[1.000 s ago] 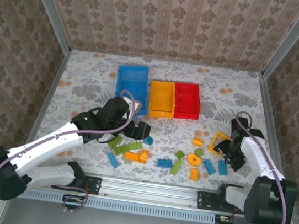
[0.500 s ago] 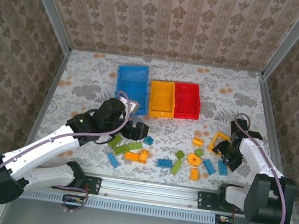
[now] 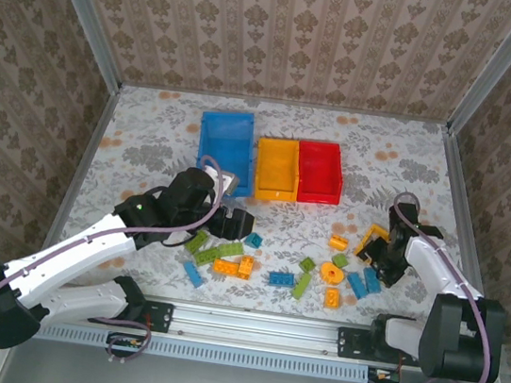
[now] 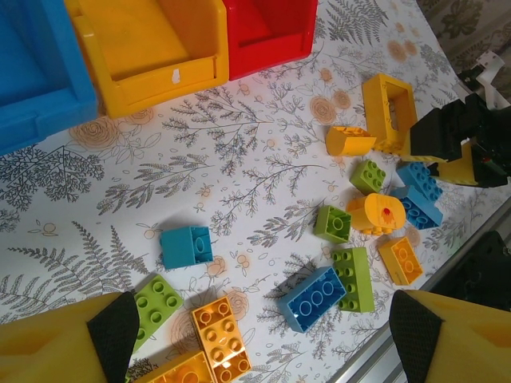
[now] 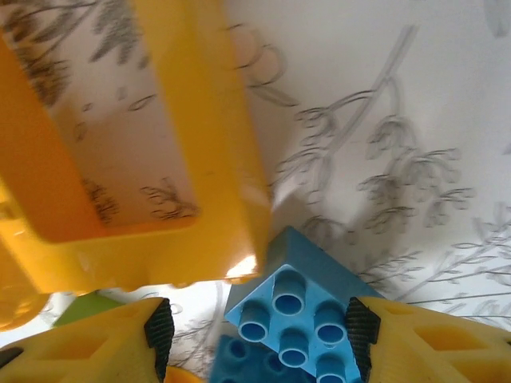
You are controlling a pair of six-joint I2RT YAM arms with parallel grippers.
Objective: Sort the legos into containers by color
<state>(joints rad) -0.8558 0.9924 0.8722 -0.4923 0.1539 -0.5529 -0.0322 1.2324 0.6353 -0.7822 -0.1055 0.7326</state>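
1. My right claw (image 5: 258, 341) stands partly open, gripping nothing.
2. A blue brick (image 5: 291, 315) lies between its fingers (image 5: 88, 347), just beside the orange-yellow frame (image 5: 204, 152), toward the worktop's (image 5: 383, 112) near right corner.

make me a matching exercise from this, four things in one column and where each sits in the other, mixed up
A blue bin
B yellow bin
C red bin
D yellow frame brick

1 middle of the bin row
2 right by the right end effector
3 left end of the bin row
4 right end of the bin row

Pairs: A-3, B-1, C-4, D-2
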